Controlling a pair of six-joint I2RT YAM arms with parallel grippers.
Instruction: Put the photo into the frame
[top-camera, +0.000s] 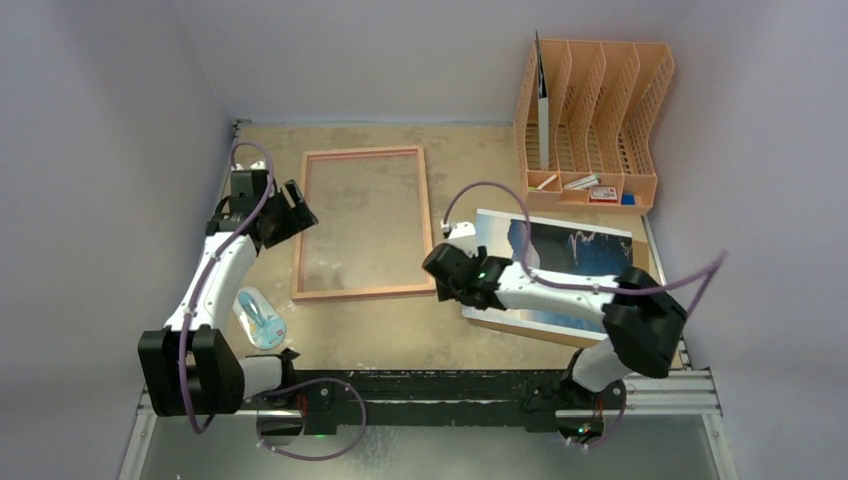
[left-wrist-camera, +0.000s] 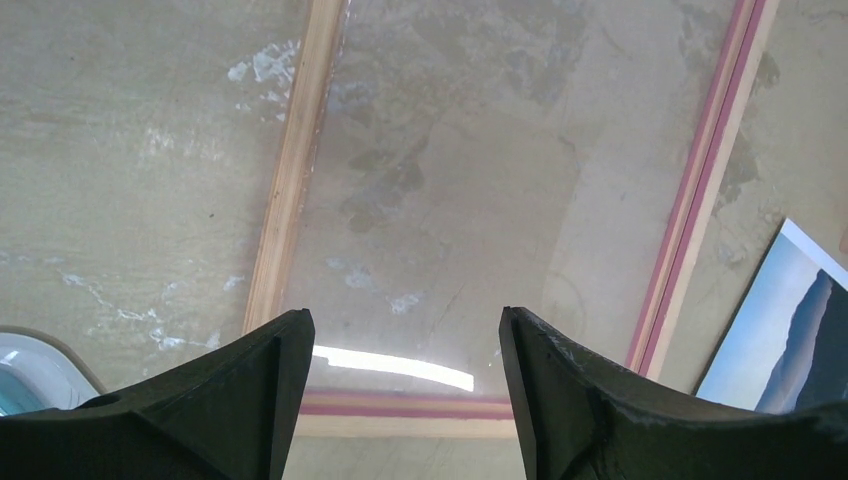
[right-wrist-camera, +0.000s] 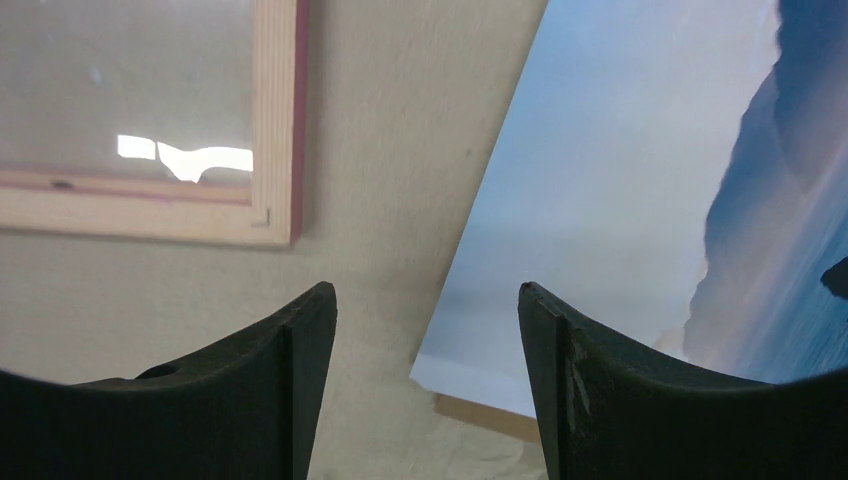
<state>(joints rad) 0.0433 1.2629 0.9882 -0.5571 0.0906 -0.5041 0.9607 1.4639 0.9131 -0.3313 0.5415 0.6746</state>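
Observation:
The frame (top-camera: 362, 292) lies flat on the table left of centre, pinkish wood with a clear pane; its rails show in the left wrist view (left-wrist-camera: 290, 170) and one corner in the right wrist view (right-wrist-camera: 275, 120). The photo (top-camera: 565, 250) of blue sea and pale sky lies face up to its right, on a brown backing sheet (top-camera: 520, 332). It also shows in the left wrist view (left-wrist-camera: 790, 330) and the right wrist view (right-wrist-camera: 620, 180). My left gripper (top-camera: 292, 213) is open and empty above the frame's left rail (left-wrist-camera: 405, 330). My right gripper (top-camera: 447, 272) is open and empty above the photo's near left corner (right-wrist-camera: 425, 300).
An orange file rack (top-camera: 590, 120) stands at the back right with a sheet upright in its left slot and small items in its front tray. A clear plastic object with blue inside (top-camera: 258, 318) lies near the left arm. Walls close in on the left, back and right.

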